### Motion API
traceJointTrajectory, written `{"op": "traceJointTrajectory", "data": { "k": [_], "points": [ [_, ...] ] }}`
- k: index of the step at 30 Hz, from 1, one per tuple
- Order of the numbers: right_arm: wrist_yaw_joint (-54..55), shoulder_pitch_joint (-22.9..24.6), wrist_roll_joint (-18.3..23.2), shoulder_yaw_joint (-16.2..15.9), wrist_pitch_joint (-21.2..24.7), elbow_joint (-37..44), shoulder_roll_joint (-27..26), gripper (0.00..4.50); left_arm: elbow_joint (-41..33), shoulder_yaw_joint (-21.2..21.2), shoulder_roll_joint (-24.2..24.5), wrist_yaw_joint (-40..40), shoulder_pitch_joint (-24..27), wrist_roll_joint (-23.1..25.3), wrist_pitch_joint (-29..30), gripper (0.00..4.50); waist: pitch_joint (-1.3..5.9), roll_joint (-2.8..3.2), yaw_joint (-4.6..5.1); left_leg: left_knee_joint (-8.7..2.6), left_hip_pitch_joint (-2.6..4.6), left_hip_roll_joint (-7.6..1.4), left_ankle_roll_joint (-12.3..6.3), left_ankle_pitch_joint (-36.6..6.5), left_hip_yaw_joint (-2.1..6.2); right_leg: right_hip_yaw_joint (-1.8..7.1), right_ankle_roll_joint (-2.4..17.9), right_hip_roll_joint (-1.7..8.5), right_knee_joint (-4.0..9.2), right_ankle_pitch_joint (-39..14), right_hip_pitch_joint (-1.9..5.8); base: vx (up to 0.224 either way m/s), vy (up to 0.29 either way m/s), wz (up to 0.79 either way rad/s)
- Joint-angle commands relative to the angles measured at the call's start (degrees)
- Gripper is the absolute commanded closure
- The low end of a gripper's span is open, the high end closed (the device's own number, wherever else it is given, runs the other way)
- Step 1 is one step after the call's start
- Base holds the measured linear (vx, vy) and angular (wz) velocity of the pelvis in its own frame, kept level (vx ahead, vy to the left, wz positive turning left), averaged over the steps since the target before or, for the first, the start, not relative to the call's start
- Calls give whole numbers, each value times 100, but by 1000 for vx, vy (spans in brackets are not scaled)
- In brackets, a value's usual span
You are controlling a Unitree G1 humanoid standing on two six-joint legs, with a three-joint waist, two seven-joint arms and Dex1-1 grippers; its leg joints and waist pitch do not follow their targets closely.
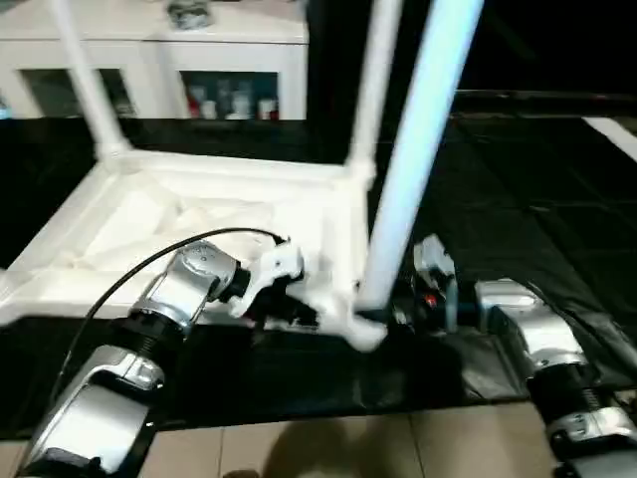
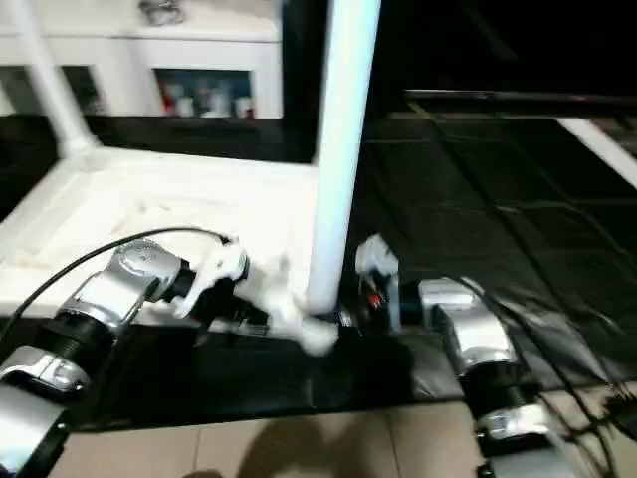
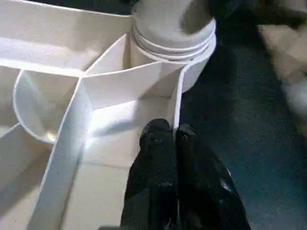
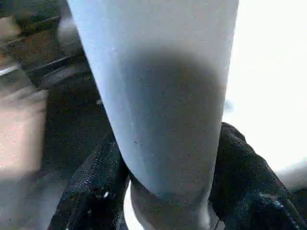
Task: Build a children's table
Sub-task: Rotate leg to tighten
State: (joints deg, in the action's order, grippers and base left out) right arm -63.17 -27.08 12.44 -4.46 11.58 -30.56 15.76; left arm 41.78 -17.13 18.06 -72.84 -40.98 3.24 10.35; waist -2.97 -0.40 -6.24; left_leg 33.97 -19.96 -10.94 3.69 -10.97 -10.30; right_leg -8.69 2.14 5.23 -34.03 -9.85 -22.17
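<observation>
With the top [image 1: 199, 224] lying ribs-up on the black mat [image 1: 518, 199], our right claw [image 4: 168, 191] pinches the near leg [image 1: 418, 149] upright in its corner socket while our left claw [image 3: 167, 139], pressed together, steadies the rim.

Readable text: none on any surface.
Table top [image 1: 199, 224] underside: plain white ribs, no marking.
Leg [image 4: 158, 110] between the fingers: bare, unlabelled.
Cabinet [image 1: 159, 60] shelf items: coloured, too blurred to read.
</observation>
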Motion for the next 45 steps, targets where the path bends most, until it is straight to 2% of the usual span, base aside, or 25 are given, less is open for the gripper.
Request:
{"op": "traceJointTrajectory", "data": {
  "k": [1,2,3,5,7,8,11,12,13,14,15,18,20,22,26,27,30,31,32,35,37,38,39,42,45],
  "points": [
    [1379,-113,-178,9,292,-279,-632,241,243,249,-746,1099,-253,-206,540,450,331,-17,57,-436,17,-291,23,-1412,159,381,431,529,611,-2880,264,0,0,0],
    [1637,-150,-245,22,293,-341,-735,241,311,314,-852,1302,-306,-229,622,450,341,6,70,-428,36,-290,41,-1413,163,378,444,536,615,-2865,254,0,0,0],
    [1953,-206,-339,32,305,-421,-858,242,390,383,-975,1521,-367,-256,699,450,340,-10,134,-418,46,-276,51,-1433,165,366,483,530,623,-2857,244,0,0,0],
    [2531,-361,-410,125,391,-596,-1086,243,535,510,-1163,1921,-472,-287,752,450,340,-32,188,-406,6,-241,-43,-1324,148,369,495,513,636,-2782,261,0,0,0],
    [3093,-565,-525,153,402,-810,-1325,244,684,655,-1384,2371,-597,-329,786,450,357,-25,233,-389,0,-229,-130,-1172,135,377,571,502,613,-2607,256,0,0,0],
    [3450,-711,-542,207,389,-952,-1492,244,783,786,-1534,2730,-688,-376,806,450,366,-27,226,-391,10,-237,-149,-1154,139,373,588,506,612,-2558,265,0,0,0],
    [4009,-928,-675,222,409,-1199,-1643,246,833,846,-1669,2999,-770,-368,812,450,364,-36,235,-401,2,-250,-227,-1063,131,390,675,492,575,-2296,264,0,0,0],
    [4115,-980,-717,219,403,-1264,-1709,246,804,852,-1717,3040,-780,-348,827,450,367,-24,232,-401,4,-260,-231,-1031,128,402,705,495,563,-2196,257,0,0,0],
    [4140,-1022,-748,214,354,-1310,-1776,246,764,840,-1755,3049,-787,-305,832,450,369,-56,241,-408,-17,-262,-252,-999,127,406,729,495,545,-2082,277,0,0,0],
    [4112,-1014,-728,233,346,-1294,-1793,246,729,806,-1738,2985,-768,-277,832,450,373,-44,232,-406,-16,-263,-261,-976,129,409,746,500,530,-2032,283,0,0,0],
    [4111,-1013,-731,240,345,-1292,-1799,195,727,802,-1735,2978,-767,-269,832,450,366,-37,226,-407,-18,-263,-300,-953,120,419,754,500,531,-1957,281,0,0,0],
    [4070,-1000,-664,361,329,-1245,-1880,173,689,754,-1678,2901,-729,-192,848,450,356,-29,230,-417,-19,-272,-325,-983,120,428,795,507,527,-1900,285,0,0,0],
    [4045,-1012,-665,392,232,-1227,-1871,148,700,662,-1550,2671,-678,-123,725,450,352,12,234,-421,6,-275,-286,-1100,126,425,778,510,546,-2037,276,0,0,0],
    [3991,-988,-711,361,114,-1205,-1765,134,653,540,-1374,2384,-604,-68,614,450,361,1,252,-436,-20,-278,-254,-1128,141,430,744,517,539,-2023,292,0,0,0],
    [3487,-815,-687,267,11,-1071,-1467,87,535,490,-1130,1974,-504,-123,545,450,398,-13,250,-406,-40,-289,-339,-797,123,458,983,515,426,-1281,316,0,0,0],
    [3298,-748,-682,238,30,-1014,-1350,79,486,491,-1053,1847,-471,-155,617,450,401,-15,237,-393,-43,-286,-421,-722,112,457,1040,507,408,-1099,319,0,0,0],
    [2617,-547,-629,148,-95,-776,-1039,58,355,338,-803,1302,-328,-130,330,450,399,3,204,-384,-43,-296,-546,-667,95,460,1135,503,390,-903,300,0,0,0],
    [2050,-394,-508,97,-146,-527,-828,42,289,253,-643,982,-251,-114,178,450,396,17,177,-389,-46,-291,-544,-734,112,447,1095,498,400,-961,331,0,0,0],
    [1117,-184,-321,-26,-149,-133,-443,35,211,163,-409,474,-159,-147,-2,450,388,6,167,-384,-46,-298,-605,-825,97,456,1067,500,414,-1012,329,0,0,0],
    [446,-84,-213,-140,-132,88,-114,14,158,99,-237,79,-106,-186,-123,450,388,24,72,-389,-27,-328,-582,-878,94,435,1044,479,409,-1135,311,0,0,0],
    [106,-74,-218,-212,-202,128,88,5,125,45,-119,-184,-74,-201,-238,450,374,17,50,-391,-33,-331,-524,-967,82,445,992,493,433,-1349,300,0,0,0],
    [-4,-84,-245,-237,-278,111,170,5,105,18,-72,-309,-58,-210,-294,450,377,-8,36,-392,-19,-335,-462,-993,82,445,966,499,448,-1489,282,0,0,0],
    [-174,-117,-237,-253,-343,69,259,5,31,-32,6,-504,-30,-229,-272,450,377,4,8,-397,-10,-342,-404,-1008,90,449,956,513,439,-1587,278,0,0,0],
    [-814,-214,-91,-284,-328,9,479,5,-151,-215,207,-1013,39,-236,-288,450,380,8,-53,-400,21,-361,-369,-967,80,469,1014,502,424,-1481,251,0,0,0],
    [-1481,-297,8,-418,-279,22,665,5,-241,-400,351,-1358,86,-184,-449,450,392,-10,-84,-386,-13,-348,-433,-881,81,459,1024,500,396,-1358,279,0,0,0]
  ]
}}
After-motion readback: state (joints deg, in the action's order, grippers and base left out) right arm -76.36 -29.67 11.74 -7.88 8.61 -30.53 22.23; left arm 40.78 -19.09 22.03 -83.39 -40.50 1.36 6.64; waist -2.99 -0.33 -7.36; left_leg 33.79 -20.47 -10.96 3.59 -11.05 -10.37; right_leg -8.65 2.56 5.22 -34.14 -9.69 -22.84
